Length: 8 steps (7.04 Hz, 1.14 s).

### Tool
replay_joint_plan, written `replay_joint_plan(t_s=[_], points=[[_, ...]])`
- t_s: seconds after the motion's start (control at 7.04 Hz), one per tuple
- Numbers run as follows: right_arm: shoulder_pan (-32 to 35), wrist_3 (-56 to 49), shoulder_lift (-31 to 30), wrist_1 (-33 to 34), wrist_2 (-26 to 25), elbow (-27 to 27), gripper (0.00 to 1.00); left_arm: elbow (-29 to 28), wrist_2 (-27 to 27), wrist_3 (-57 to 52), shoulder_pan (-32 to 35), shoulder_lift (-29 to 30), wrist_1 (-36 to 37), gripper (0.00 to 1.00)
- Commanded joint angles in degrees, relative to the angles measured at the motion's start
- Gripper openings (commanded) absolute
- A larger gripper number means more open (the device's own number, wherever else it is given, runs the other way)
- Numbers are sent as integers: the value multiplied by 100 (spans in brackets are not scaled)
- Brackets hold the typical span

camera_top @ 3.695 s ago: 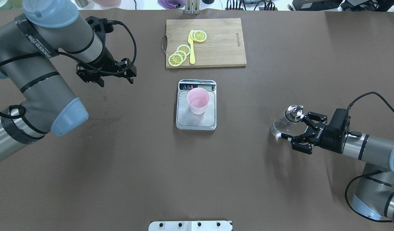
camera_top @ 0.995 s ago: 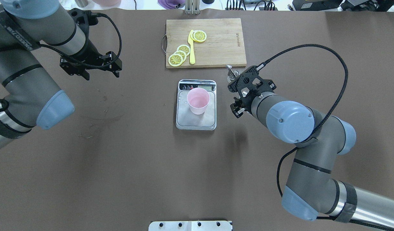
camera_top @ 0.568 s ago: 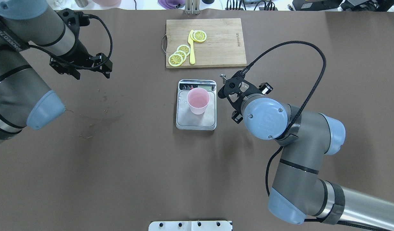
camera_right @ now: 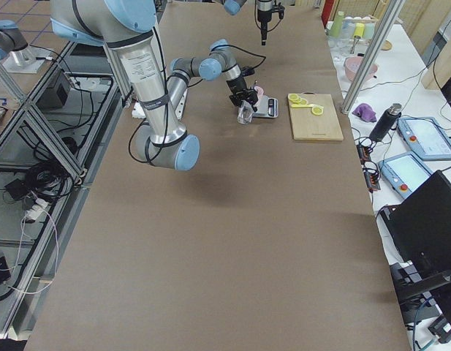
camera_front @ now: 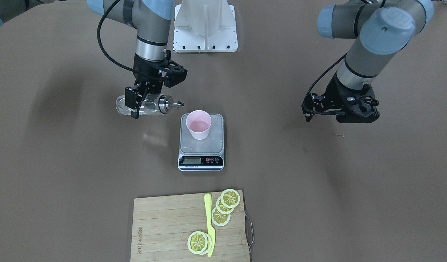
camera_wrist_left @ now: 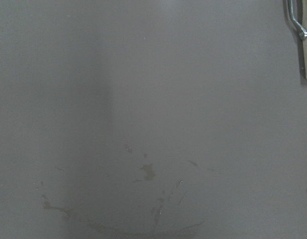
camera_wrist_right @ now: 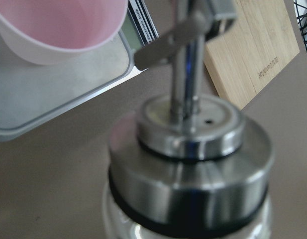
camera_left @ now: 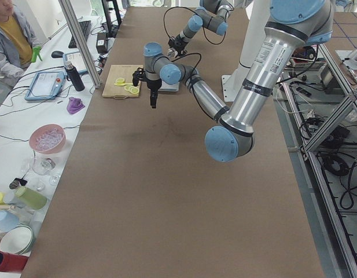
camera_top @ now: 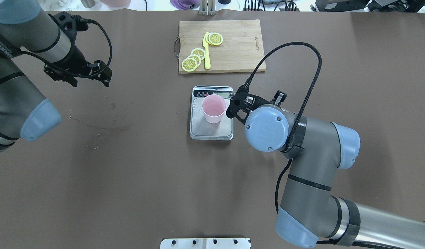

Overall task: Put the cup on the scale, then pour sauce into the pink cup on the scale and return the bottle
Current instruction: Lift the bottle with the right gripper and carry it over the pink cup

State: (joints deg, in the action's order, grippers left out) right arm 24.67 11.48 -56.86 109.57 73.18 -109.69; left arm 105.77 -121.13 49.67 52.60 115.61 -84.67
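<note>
The pink cup (camera_front: 198, 124) stands upright on the steel scale (camera_front: 200, 147), also in the overhead view, cup (camera_top: 214, 109) on scale (camera_top: 211, 130). My right gripper (camera_front: 139, 103) is shut on the clear glass bottle (camera_front: 153, 104), held on its side well above the table. The spout (camera_front: 178, 104) points at the cup and stops short of its rim. The right wrist view shows the chrome cap (camera_wrist_right: 190, 144) with the cup (camera_wrist_right: 58, 25) beyond. No liquid stream shows. My left gripper (camera_top: 90, 81) is open and empty, far left of the scale.
A wooden cutting board (camera_top: 240, 45) with lemon slices (camera_top: 193, 58) and a yellow knife (camera_top: 206, 52) lies beyond the scale. Dried stains (camera_wrist_left: 148, 172) mark the table under my left gripper. The white robot base (camera_front: 205, 25) stands in front of the scale.
My right arm has carried the bottle from the table's right to the scale's side and tipped it flat, spout toward the cup. My left arm has drawn back to the left.
</note>
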Motion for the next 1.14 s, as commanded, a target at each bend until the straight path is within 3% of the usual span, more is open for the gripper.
replay_joint_plan(t_s=[0.0, 0.85, 0.99], points=[[3, -33, 87, 188, -120, 53, 0, 13, 20, -10, 4, -56, -6, 97], [47, 214, 553, 249, -76, 572, 0, -4, 46, -10, 4, -65, -6, 97], [47, 214, 597, 632, -94, 572, 0, -4, 46, -18, 4, -65, -6, 97]])
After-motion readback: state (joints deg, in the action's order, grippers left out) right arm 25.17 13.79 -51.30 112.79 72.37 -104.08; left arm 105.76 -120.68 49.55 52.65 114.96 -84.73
